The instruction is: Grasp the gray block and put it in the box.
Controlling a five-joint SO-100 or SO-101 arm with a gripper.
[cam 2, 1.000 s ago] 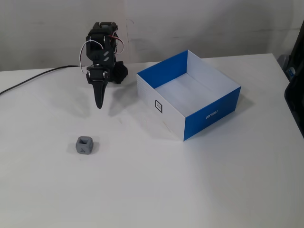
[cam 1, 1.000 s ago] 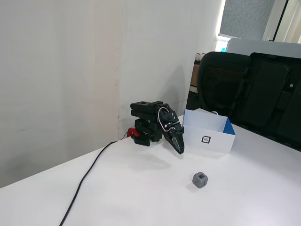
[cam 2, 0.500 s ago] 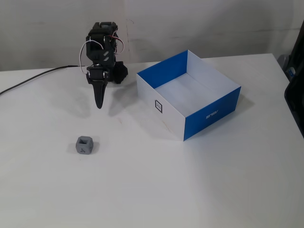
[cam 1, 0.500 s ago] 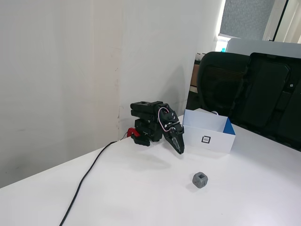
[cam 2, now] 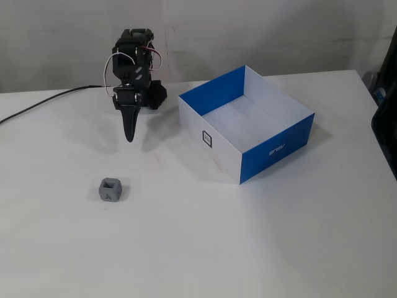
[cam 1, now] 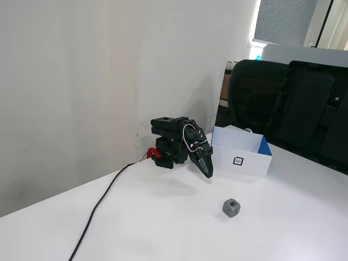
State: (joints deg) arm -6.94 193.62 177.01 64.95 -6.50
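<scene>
Spanning both fixed views, the plain white bench (cam 2: pixel 260 248) carries everything; largest item first.

Low rectangular white cardboard box (cam 2: pixel 247 124), blue on its inner left wall and outer right face, sits right of centre in a fixed view and at right middle in a fixed view (cam 1: pixel 242 155). Empty as far as can be seen.

Folded black arm with white and pink wiring (cam 2: pixel 133 68) sits at upper left, thin black cable (cam 2: pixel 43 102) running off the left edge. Jaws (cam 2: pixel 129 133) clenched to a single point, aimed down at the bench, holding nothing; same in a fixed view (cam 1: pixel 207 171).

Small gray cube with rounded corners and dimpled faces (cam 2: pixel 110 190) lies on the open bench at lower left, well apart from the jaws and from the box; in a fixed view (cam 1: pixel 231 207) it is at lower centre-right. Not yet grasped.

Risks, as judgement: jaws must spread before descent, or the closed tip will knock the cube away. Rounded corners may let it twist or squirt out of an off-centre pinch. Carrying low could clip the near box wall.

Markings: small black square marker (cam 2: pixel 207 138) on the box's white front; pale lettering (cam 2: pixel 277 149) on the blue face, too small to read.
</scene>
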